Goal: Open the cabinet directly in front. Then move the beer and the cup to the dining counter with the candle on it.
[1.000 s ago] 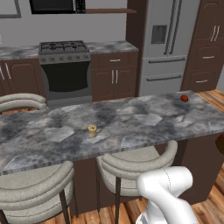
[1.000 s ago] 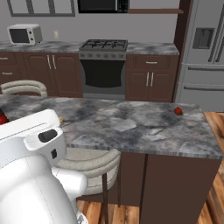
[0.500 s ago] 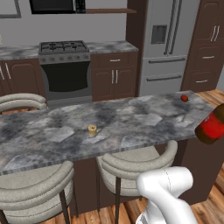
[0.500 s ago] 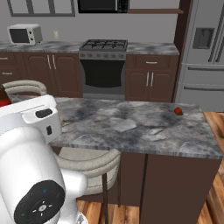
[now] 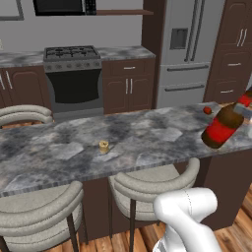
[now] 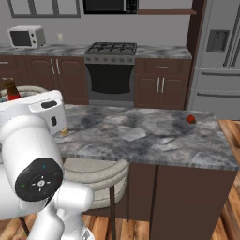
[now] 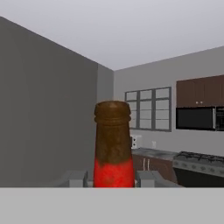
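A: The beer [image 5: 220,129] is hanging tilted over the right end of the dining worktop [image 5: 147,142], base pointing down toward the stone, neck leaning up and away to the right edge of the left base view.

B: And from the hand view the end effector [image 7: 113,179] is closing partway around it, fingers [image 7: 75,178] pressing either side of the red neck label. So it's gripping the bottle high up by the neck, just below the cap.

A: The candle [image 5: 103,146] is sitting well apart to the left, near the front edge, above the stools [image 5: 147,187]. That's marking this as the right worktop.

B: The small red round thing [image 5: 207,110] is lying just beyond the bottle. I'm judging the tilt needs levelling before any set-down, or the bottle may tip.

A: Anything readable on that label?

B: Nothing; it's showing plain red, no lettering I can make out. From the right base view, the bottle top [image 6: 10,89] is peeking over the arm.
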You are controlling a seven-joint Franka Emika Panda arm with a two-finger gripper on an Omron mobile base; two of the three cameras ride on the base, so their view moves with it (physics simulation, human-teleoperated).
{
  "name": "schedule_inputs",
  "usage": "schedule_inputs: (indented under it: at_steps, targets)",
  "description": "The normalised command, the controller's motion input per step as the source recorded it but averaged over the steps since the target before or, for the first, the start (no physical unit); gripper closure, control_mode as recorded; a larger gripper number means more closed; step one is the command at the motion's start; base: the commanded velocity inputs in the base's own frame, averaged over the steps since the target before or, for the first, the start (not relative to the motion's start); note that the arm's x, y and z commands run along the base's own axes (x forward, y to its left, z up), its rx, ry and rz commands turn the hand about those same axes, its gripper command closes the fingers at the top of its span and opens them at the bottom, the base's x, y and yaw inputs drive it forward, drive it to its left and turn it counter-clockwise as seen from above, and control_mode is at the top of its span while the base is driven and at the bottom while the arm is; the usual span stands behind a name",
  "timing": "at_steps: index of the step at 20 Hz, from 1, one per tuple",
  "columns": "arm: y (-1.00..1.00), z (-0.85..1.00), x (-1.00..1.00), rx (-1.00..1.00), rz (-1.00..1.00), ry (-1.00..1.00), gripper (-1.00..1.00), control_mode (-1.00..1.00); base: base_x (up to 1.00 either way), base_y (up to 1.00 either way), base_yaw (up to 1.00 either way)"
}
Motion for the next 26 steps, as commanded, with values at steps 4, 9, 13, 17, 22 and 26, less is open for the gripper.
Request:
schedule_inputs:
  at_steps: [4,9,13,17,22,26]
  targets:
    - [0.00,-0.06,0.48,-0.04,-0.03,0.14,1.00,-1.00,0.00,0.00,0.00]
    - [0.00,-0.23,0.47,-0.05,-0.01,0.11,1.00,-1.00,0.00,0.00,0.00]
    - [0.01,-0.34,0.44,-0.01,0.00,0.00,1.00,-1.00,0.00,0.00,0.00]
    - [0.05,-0.33,0.37,0.00,0.00,0.00,1.00,-1.00,0.00,0.00,0.00]
    - [0.13,-0.34,0.34,0.00,0.00,0.00,1.00,-1.00,0.00,0.00,0.00]
    - [0.20,-0.31,0.42,0.00,-0.01,0.00,1.00,-1.00,0.00,0.00,0.00]
